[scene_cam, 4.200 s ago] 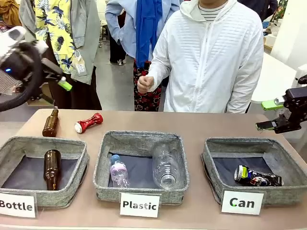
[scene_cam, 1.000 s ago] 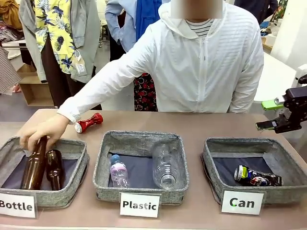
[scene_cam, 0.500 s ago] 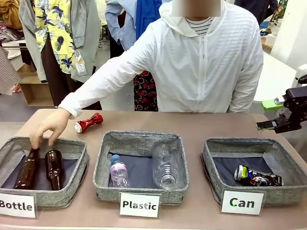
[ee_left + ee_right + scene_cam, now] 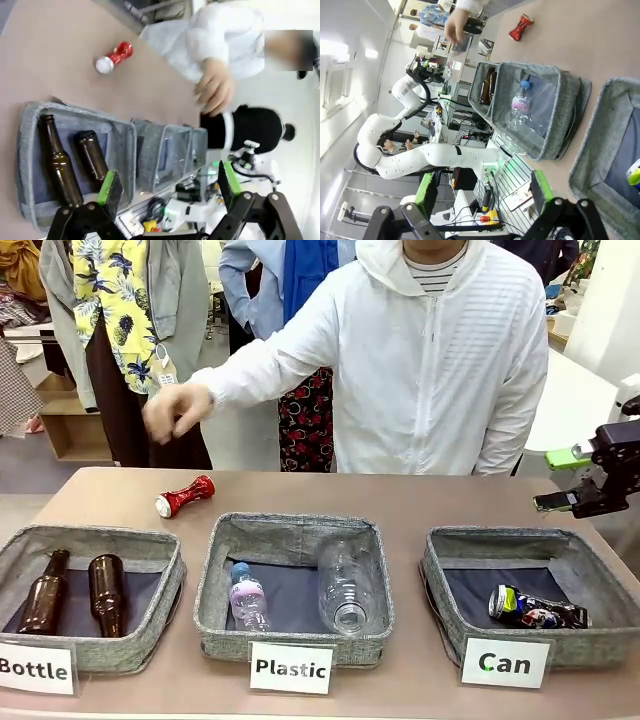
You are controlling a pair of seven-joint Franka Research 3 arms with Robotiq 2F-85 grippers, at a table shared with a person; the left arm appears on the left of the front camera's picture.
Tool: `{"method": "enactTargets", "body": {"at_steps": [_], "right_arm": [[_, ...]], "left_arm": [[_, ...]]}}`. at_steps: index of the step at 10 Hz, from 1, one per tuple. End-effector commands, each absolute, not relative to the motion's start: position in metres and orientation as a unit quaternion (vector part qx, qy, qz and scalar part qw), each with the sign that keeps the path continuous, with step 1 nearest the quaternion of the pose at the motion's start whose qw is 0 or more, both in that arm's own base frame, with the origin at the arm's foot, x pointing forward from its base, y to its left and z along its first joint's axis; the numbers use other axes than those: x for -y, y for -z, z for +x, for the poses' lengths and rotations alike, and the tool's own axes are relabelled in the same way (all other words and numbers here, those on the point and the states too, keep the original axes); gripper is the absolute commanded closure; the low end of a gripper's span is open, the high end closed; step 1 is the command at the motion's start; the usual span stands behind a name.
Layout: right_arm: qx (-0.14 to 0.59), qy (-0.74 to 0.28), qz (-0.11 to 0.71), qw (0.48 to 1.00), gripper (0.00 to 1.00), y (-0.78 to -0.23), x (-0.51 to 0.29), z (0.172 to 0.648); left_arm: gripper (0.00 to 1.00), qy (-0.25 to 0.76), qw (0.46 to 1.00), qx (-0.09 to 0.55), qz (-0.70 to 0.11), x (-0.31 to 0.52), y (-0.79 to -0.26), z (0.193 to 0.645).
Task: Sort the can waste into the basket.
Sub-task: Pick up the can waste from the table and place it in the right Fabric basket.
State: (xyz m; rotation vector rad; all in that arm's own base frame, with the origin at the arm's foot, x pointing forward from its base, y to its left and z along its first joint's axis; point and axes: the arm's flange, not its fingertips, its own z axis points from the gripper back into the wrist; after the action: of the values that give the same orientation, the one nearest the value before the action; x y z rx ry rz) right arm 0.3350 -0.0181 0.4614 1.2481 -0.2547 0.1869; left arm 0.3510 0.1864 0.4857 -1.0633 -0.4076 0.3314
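Three grey fabric baskets in a row along the near side of the bench (image 4: 400, 495): Bottle basket (image 4: 90, 533) at the robot's left, Plastic basket (image 4: 295, 523) in the middle, Can basket (image 4: 530, 538) at the right, each with a white label on its front.

Two cans in all. Red crushed can (image 4: 185, 495): lies on its side on the bare bench behind the gap between the Bottle and Plastic baskets, outside every basket, silver end toward the left. Black can (image 4: 535, 608) with green-yellow print: lies inside the Can basket, toward its front right corner.

Two brown glass bottles side by side in the Bottle basket: left brown bottle (image 4: 45, 592) and right brown bottle (image 4: 107, 590). Two clear plastic bottles in the Plastic basket: small bottle (image 4: 247, 598) with a blue cap, and large bottle (image 4: 345, 585) just beside it.

Left gripper (image 4: 167, 185): fingers spread wide, pinching nothing, high up, off to the left of the Bottle basket. Right gripper (image 4: 575, 480): hangs at the bench's right edge, behind and above the Can basket, fingers spread, nothing between them.

Person's hand (image 4: 175, 410): raised over the far left of the bench, empty, well apart from the red crushed can.
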Motion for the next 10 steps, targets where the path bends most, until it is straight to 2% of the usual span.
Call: {"method": "enactTargets", "body": {"at_steps": [1,3,5,6,9,10], "right_arm": [[0.114,-0.089,0.580,0.802,0.00,-0.464,0.020,0.334],[0.114,-0.089,0.580,0.802,0.00,-0.464,0.020,0.334],[0.114,-0.089,0.580,0.802,0.00,-0.464,0.020,0.334],[0.114,-0.089,0.580,0.802,0.00,-0.464,0.020,0.334],[0.114,-0.089,0.580,0.802,0.00,-0.464,0.020,0.334],[0.114,-0.089,0.580,0.802,0.00,-0.464,0.020,0.334]], "left_arm": [[0.00,-0.112,0.892,0.138,-0.415,-0.151,-0.497,0.407],[0.00,-0.049,0.948,0.132,-0.286,-0.081,-0.504,0.477],[0.00,0.020,0.977,0.138,-0.164,-0.010,-0.488,0.532],[0.00,0.086,0.980,0.155,-0.086,0.030,-0.471,0.557],[0.00,0.225,0.957,0.183,-0.015,0.097,-0.423,0.586],[0.00,0.272,0.948,0.160,-0.040,0.109,-0.412,0.590]]}}
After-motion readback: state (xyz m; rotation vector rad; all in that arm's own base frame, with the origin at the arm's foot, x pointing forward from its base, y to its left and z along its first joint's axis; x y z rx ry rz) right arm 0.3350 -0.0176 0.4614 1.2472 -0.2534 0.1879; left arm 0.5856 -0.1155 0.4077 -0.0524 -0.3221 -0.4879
